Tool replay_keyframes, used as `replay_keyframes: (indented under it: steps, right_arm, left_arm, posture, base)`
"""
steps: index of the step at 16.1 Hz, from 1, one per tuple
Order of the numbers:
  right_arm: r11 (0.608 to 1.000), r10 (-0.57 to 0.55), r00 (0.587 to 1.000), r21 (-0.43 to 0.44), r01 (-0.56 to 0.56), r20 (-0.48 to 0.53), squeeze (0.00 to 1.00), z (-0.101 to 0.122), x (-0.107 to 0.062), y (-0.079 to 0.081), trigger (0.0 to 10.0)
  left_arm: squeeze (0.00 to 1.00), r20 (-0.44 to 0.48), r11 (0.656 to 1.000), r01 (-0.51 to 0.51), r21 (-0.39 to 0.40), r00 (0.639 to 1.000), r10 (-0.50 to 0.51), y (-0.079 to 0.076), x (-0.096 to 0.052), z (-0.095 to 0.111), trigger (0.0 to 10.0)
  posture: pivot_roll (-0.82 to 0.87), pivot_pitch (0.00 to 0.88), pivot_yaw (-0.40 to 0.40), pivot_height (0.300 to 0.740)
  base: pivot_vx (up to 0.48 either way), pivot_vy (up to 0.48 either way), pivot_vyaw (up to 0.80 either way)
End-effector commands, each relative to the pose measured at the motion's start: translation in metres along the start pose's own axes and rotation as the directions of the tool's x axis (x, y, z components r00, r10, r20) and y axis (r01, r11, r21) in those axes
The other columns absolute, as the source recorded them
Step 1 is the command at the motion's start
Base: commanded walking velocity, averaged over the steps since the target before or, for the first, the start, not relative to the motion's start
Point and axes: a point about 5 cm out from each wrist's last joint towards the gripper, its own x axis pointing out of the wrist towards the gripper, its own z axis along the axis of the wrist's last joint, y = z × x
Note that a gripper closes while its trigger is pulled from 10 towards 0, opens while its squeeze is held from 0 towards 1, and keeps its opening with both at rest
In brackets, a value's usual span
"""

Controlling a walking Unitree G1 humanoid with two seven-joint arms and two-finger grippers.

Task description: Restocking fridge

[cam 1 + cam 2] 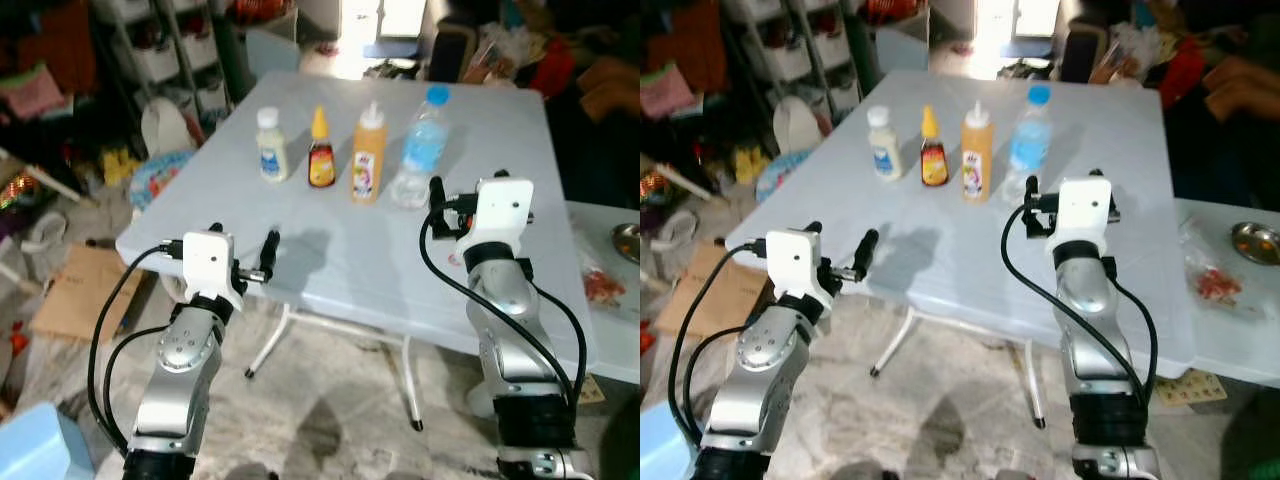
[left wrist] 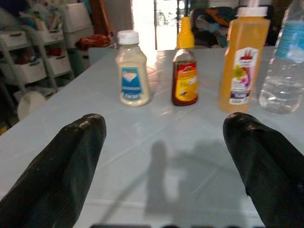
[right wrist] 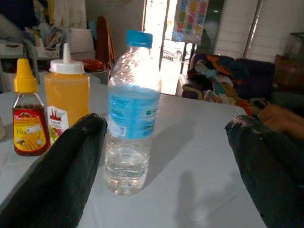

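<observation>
Four bottles stand in a row on the pale folding table [image 1: 340,260]: a white mayonnaise bottle [image 1: 270,145], a small honey bottle with a yellow cap [image 1: 321,150], an orange sauce bottle [image 1: 368,155] and a clear water bottle with a blue cap [image 1: 420,150]. My left gripper [image 1: 245,245] hovers open at the table's near left edge, facing the mayonnaise bottle [image 2: 132,69] and honey bottle [image 2: 185,66] from a distance. My right gripper [image 1: 465,190] is open just short of the water bottle [image 3: 132,114], which stands closer to one finger [image 3: 61,171]. Nothing is held.
A second white table at the right carries a metal bowl [image 1: 628,240] and a red packet [image 1: 600,285]. Shelves with bins [image 1: 170,50], a cardboard sheet [image 1: 75,290] and clutter fill the floor to the left. A light blue object [image 1: 35,450] sits at my near left.
</observation>
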Motion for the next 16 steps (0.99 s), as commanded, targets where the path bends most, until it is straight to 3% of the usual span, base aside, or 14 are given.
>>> replay_keyframes:
  steps: [1, 10, 16]
  right_arm:
    - [1.0, -0.019, 1.0, 0.009, 0.019, 0.008, 0.0, 0.0034, 0.0027, -0.004, 10.0]
    - [1.0, 0.01, 1.0, -0.007, -0.01, 0.01, 0.0, 0.0016, -0.0014, -0.0029, 10.0]
    - [0.999, 0.04, 0.999, -0.018, -0.04, 0.009, 0.0, 0.0012, -0.0025, 0.002, 10.0]
  left_arm:
    - [0.0, 0.017, 1.0, 0.014, 0.008, 1.0, -0.014, -0.0003, 0.0012, 0.0055, 10.0]
    - [0.0, 0.002, 1.0, -0.007, -0.007, 1.0, 0.007, -0.0019, 0.004, 0.0031, 10.0]
    - [0.0, 0.0, 0.999, -0.042, 0.003, 0.999, 0.042, 0.0014, 0.0039, 0.0031, 10.0]
  posture:
    - [-0.02, 0.0, 0.051, 0.74]
    - [-0.03, 0.0, 0.046, 0.74]
    - [-0.03, 0.0, 0.043, 0.74]
  base:
    - [0.48, 0.0, -0.8]
    - [0.441, 0.0, 0.0]
    - [0.0, 0.0, 0.0]
